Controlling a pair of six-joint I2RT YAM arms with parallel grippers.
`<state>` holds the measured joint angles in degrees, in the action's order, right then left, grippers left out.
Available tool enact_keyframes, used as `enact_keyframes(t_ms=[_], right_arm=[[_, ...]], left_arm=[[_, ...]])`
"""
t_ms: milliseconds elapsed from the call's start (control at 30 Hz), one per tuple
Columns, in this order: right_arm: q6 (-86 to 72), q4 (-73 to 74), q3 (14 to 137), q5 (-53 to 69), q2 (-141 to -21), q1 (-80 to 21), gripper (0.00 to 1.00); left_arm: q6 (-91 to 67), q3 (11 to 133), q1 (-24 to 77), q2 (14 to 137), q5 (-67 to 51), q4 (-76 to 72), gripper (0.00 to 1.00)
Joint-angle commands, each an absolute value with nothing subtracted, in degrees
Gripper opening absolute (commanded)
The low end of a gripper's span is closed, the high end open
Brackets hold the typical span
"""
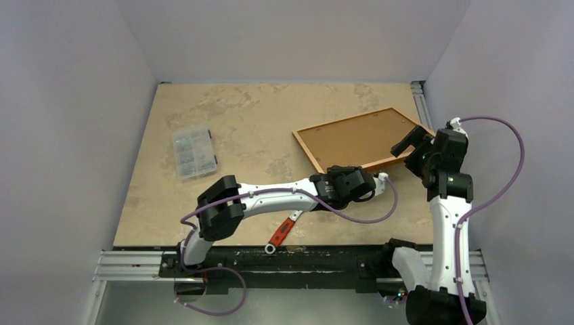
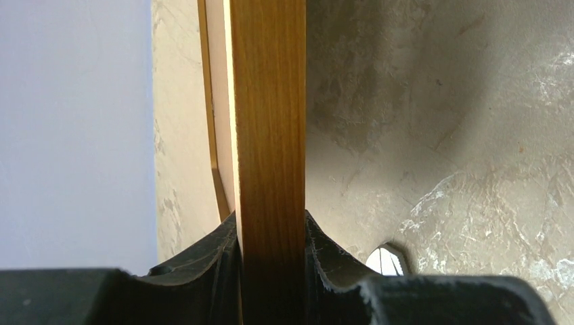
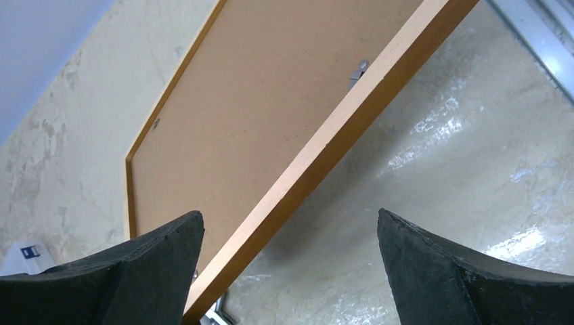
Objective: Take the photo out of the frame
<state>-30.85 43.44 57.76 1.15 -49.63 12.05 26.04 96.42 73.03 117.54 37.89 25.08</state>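
The frame (image 1: 359, 139), with its narrow orange-brown wooden border, lies back-side up at the far right of the table, its cork-brown backing board (image 1: 362, 135) facing up. The photo is hidden. My left gripper (image 1: 369, 181) is shut on the frame's near edge; in the left wrist view the wooden edge (image 2: 269, 135) stands clamped between the two black fingers (image 2: 203, 264). My right gripper (image 1: 408, 143) is open and empty above the frame's right corner. In the right wrist view the frame's edge (image 3: 325, 145) runs slantwise between the spread fingers (image 3: 156, 257), raised over the table, with a small metal tab (image 3: 360, 68) on the backing.
A clear plastic box of small parts (image 1: 194, 152) lies at the left middle of the table. An orange-handled wrench (image 1: 281, 233) lies near the front edge beneath the left arm. A metal rail (image 1: 420, 101) runs along the right edge. Walls close in on three sides.
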Motion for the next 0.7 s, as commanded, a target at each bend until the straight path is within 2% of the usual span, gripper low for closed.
enact_keyframes(t_ms=[0, 333, 467, 667], right_arm=[[-35.2, 42.4, 58.5, 3.3, -51.3, 12.5, 0.98], [-47.0, 36.8, 53.2, 10.1, -57.0, 12.5, 0.98], [-49.9, 30.2, 50.0, 12.1, -57.9, 12.6, 0.97], [-51.4, 27.6, 49.9, 12.2, -62.7, 12.5, 0.86]], left_arm=[[20.4, 99.4, 72.6, 113.2, 31.8, 29.0, 0.0], [18.3, 100.7, 72.6, 113.1, 30.0, 30.6, 0.0], [17.7, 101.2, 72.6, 113.1, 28.7, 31.1, 0.0], [17.3, 101.6, 72.6, 113.0, 28.1, 31.6, 0.0]])
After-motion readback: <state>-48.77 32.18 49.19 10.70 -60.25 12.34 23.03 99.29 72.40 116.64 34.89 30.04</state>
